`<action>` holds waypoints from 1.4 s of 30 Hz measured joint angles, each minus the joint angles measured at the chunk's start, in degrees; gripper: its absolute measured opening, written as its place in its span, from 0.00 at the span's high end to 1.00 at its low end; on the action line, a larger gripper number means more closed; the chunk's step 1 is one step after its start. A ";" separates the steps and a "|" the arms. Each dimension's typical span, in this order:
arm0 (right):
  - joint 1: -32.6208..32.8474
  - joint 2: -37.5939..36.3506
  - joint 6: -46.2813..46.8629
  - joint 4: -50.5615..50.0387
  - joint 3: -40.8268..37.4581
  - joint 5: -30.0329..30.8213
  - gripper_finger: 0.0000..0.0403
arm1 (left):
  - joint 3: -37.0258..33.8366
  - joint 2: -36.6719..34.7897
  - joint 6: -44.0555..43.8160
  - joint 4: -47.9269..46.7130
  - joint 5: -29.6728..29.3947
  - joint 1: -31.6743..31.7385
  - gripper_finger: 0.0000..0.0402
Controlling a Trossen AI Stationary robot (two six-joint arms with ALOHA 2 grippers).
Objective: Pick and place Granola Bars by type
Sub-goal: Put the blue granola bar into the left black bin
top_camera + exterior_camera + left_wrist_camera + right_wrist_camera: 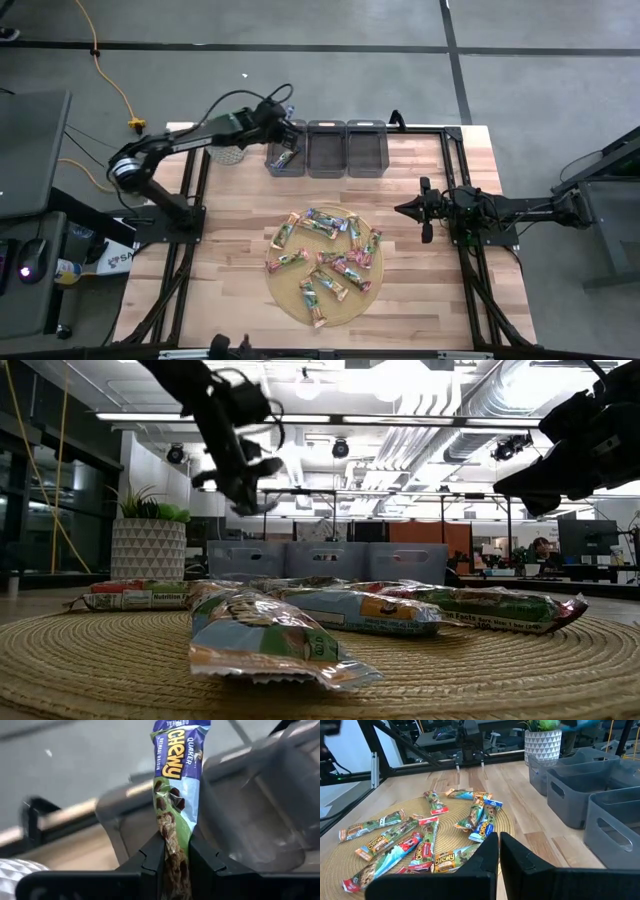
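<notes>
blue-green granola bar point(176, 795), clamped in left end effector point(176, 865)

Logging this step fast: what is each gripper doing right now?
Left gripper: closed on a blue-green granola bar, over the leftmost grey bin.
Right gripper: closed, holding nothing, waiting right of the woven mat.

Left claw point(176, 857) clamped, arm outstretched; right claw point(424, 210) shut.

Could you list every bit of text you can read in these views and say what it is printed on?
"QUAKER", "CHEWY": bar pinched in the left end effector.
"CHEWY": several wrappers on the woven mat, such as this one.
Smaller print on the wrappers: "OATMEAL RAISIN" on the held bar, "Nutrition" on one on the mat; mostly too small or blurred.
</notes>
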 joint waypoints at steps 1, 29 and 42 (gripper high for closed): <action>-0.01 0.00 0.01 -0.02 0.00 0.00 1.00 | 0.00 0.88 -0.83 -0.05 1.04 0.69 0.85; -0.02 0.00 0.01 0.00 0.00 -0.07 1.00 | 0.00 11.55 -0.89 -2.87 18.01 2.09 0.52; 0.00 0.00 0.00 0.00 -0.02 -0.07 1.00 | 0.02 -0.71 9.53 -1.16 27.86 2.06 0.45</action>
